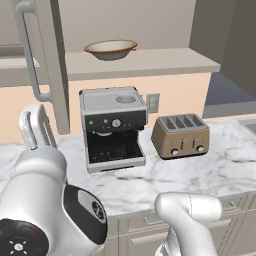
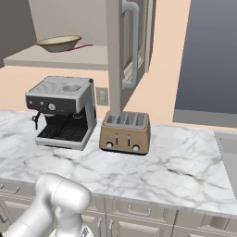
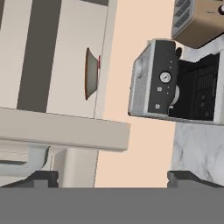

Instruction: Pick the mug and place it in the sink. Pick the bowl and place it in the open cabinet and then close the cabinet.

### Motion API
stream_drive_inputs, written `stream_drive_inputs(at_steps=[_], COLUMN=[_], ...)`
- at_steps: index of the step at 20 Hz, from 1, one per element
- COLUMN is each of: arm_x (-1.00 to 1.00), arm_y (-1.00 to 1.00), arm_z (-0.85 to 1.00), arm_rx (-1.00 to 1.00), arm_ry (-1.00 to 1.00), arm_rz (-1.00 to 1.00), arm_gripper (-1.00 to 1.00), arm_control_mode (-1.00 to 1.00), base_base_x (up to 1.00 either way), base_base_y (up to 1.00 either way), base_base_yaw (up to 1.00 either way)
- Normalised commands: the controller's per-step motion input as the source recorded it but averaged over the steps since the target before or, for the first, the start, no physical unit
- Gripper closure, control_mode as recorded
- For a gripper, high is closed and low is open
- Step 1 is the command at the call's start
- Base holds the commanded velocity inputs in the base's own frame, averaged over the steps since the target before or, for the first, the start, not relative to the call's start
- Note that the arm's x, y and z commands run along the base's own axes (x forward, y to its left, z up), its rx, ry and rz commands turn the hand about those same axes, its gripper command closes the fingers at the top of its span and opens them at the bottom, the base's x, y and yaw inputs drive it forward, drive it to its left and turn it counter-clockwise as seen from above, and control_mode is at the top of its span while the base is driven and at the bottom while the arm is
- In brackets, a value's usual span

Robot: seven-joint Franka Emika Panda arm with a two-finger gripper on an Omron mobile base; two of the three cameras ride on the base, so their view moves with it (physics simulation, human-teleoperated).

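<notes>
From the left base view I saw the bowl (image 1: pixel 111 49) sitting upright on the beige shelf (image 1: pixel 165 61) of the cabinet, towards the shelf's left half. The cabinet's left door (image 1: pixel 47 55) stood swung open towards me, its long silver handle (image 1: pixel 27 55) on the near face. Below the shelf, on the marble counter (image 1: pixel 200 172), the espresso machine (image 1: pixel 112 127) stood left of the toaster (image 1: pixel 180 135), the two apart. A corner of the sink (image 1: pixel 248 125) showed at the far right edge.

From the right base view I had the bowl (image 2: pixel 59 43) at the upper left, resting on the shelf (image 2: pixel 69 58), with the espresso machine (image 2: pixel 62 111) below it. The cabinet's right door (image 2: pixel 121 51) was open edge-on to me, its bar handle (image 2: pixel 134 41) facing right, and the toaster (image 2: pixel 125 132) stood beneath it. The sink (image 2: pixel 227 152) lay at the right end of the counter (image 2: pixel 176 171), well apart from the toaster.

The hand view was rolled on its side. I saw the bowl (image 3: pixel 91 73) edge-on on the shelf (image 3: pixel 74 61), with an open door's edge (image 3: pixel 65 131) beside it. The espresso machine (image 3: pixel 175 83) and toaster (image 3: pixel 197 19) were to the right. The gripper (image 3: pixel 112 180) had its fingertips (image 3: pixel 41 178) spread wide, nothing between them.
</notes>
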Motion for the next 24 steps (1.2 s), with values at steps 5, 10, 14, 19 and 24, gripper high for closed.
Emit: stream_drive_inputs(at_steps=[5,10,14,19,24], arm_x=[0.30,0.37,0.12,0.12,0.31], arm_y=[0.37,0.17,0.06,0.12,0.23], arm_z=[0.00,0.00,0.00,0.01,0.00], arm_rx=[0.00,0.00,0.00,-0.03,-0.02], arm_ry=[0.00,0.00,-0.13,-0.16,-0.07], arm_rz=[0.00,-0.01,-0.08,-0.11,-0.10], arm_gripper=[-1.00,-1.00,-1.00,-1.00,-1.00], arm_control_mode=[-1.00,-1.00,-1.00,-1.00,-1.00], base_base_x=[0.00,0.00,0.00,0.00,0.00], base_base_y=[0.00,0.00,0.00,0.00,0.00], base_base_yaw=[0.00,0.00,0.00,0.00,0.00])
